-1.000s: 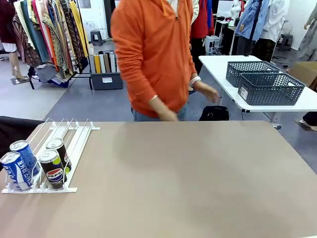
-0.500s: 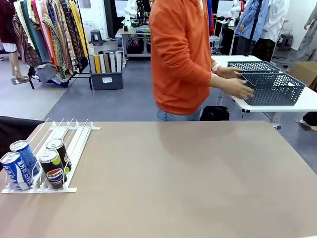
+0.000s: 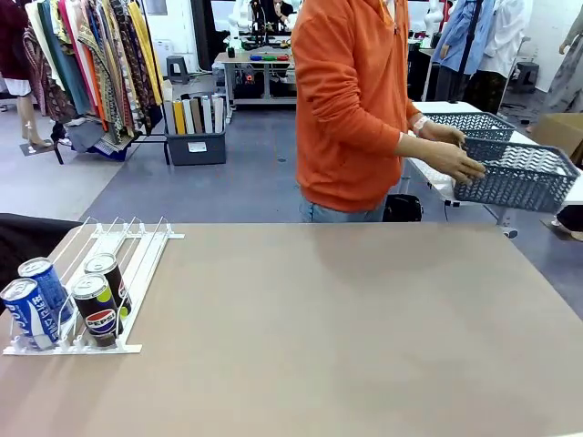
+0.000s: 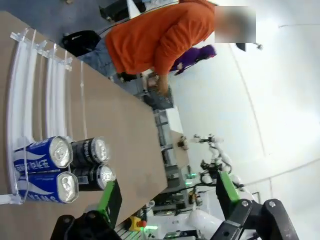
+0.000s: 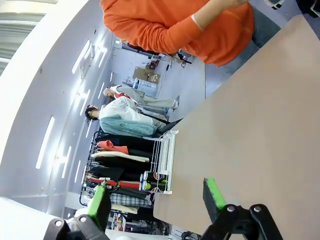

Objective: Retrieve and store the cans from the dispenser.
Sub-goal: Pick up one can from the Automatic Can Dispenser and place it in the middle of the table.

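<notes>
Turning away from the brown table (image 3: pixel 364 346) since a second ago, the person (image 3: pixel 351 109) in the orange top now holds a dark grey lattice basket (image 3: pixel 519 173) with both hands, raised and tilted. Half a second earlier it sat flat on the white side table. The dispenser (image 3: pixel 137 248) and its load have not shifted. It lies at the table's far left corner, a low white rack of thin wire rails. Its long axis runs from the robot's side toward the far side and slants a little to the right as it goes. Four cans are crowded at its near end against the front stop. Two blue cans (image 3: pixel 22 314) with white lettering stand one behind the other in the outer left lane. Two black Pepsi cans (image 3: pixel 97 309) with lime-green accents stand likewise in the lane to their right, just beside the blue pair. All four stand on end with silver tops up, leaning slightly. The far stretch of every lane is bare rail. In the rolled left wrist view the same cans appear sideways, tops toward picture right. There the left gripper (image 4: pixel 167 190) has its green-padded fingers spread wide with nothing between them. The right gripper (image 5: pixel 156 197) is likewise spread wide, holding nothing, above bare tabletop well apart from the rack.
</notes>
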Controlling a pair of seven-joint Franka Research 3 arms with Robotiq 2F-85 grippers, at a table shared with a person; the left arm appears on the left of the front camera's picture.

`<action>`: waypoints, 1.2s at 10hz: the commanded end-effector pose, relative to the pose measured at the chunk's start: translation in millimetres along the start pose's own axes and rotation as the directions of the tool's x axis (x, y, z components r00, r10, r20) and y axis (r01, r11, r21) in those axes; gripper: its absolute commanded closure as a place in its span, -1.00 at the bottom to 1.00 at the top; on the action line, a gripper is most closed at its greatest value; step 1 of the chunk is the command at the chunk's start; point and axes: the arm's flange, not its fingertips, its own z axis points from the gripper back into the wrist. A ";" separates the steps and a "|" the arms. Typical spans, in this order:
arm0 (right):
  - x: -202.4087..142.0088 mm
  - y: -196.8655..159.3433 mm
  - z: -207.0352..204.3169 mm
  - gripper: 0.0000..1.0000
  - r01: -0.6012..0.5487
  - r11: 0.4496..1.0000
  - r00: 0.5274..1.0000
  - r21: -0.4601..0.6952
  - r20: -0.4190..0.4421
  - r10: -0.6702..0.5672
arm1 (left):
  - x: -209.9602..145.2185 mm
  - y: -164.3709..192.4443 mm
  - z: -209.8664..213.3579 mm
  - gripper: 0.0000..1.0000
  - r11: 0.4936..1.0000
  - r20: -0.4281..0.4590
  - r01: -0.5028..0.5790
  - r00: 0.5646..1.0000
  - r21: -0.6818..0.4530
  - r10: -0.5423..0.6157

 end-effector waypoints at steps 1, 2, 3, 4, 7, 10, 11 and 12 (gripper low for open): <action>2.7 0.0 -1.1 -1.00 -0.029 0.999 1.000 0.023 0.011 0.029 | -18.0 -28.8 -9.5 -1.00 0.968 -0.121 0.150 0.984 0.199 -0.128; 2.7 0.0 -1.1 -1.00 -0.029 0.999 1.000 0.023 0.011 0.029 | -31.3 -48.5 -27.3 -1.00 0.900 -0.240 0.263 0.953 0.348 -0.186; 2.7 0.0 -1.1 -1.00 -0.029 0.999 1.000 0.023 0.011 0.029 | -43.7 -64.2 -44.8 -1.00 0.782 -0.328 0.382 0.914 0.492 -0.240; 2.7 0.0 -1.1 -1.00 -0.029 0.999 1.000 0.023 0.011 0.029 | -49.1 -71.1 -62.5 -1.00 0.695 -0.407 0.438 0.886 0.571 -0.224; 2.7 0.0 -1.1 -1.00 -0.029 0.999 1.000 0.023 0.011 0.029 | -59.7 -54.8 -98.2 -1.00 0.422 -0.463 0.473 0.876 0.774 -0.134; 2.7 0.0 -1.1 -1.00 -0.029 0.999 1.000 0.023 0.011 0.029 | -46.2 -64.7 -107.5 -1.00 0.416 -0.496 0.514 0.853 0.750 -0.160; 2.7 0.0 -1.1 -1.00 -0.029 0.999 1.000 0.023 0.011 0.029 | -46.2 -64.7 -107.5 -1.00 0.416 -0.496 0.514 0.853 0.750 -0.160; 2.7 0.0 -1.1 -1.00 -0.029 0.999 1.000 0.023 0.011 0.029 | -46.2 -64.7 -107.5 -1.00 0.416 -0.496 0.514 0.853 0.750 -0.160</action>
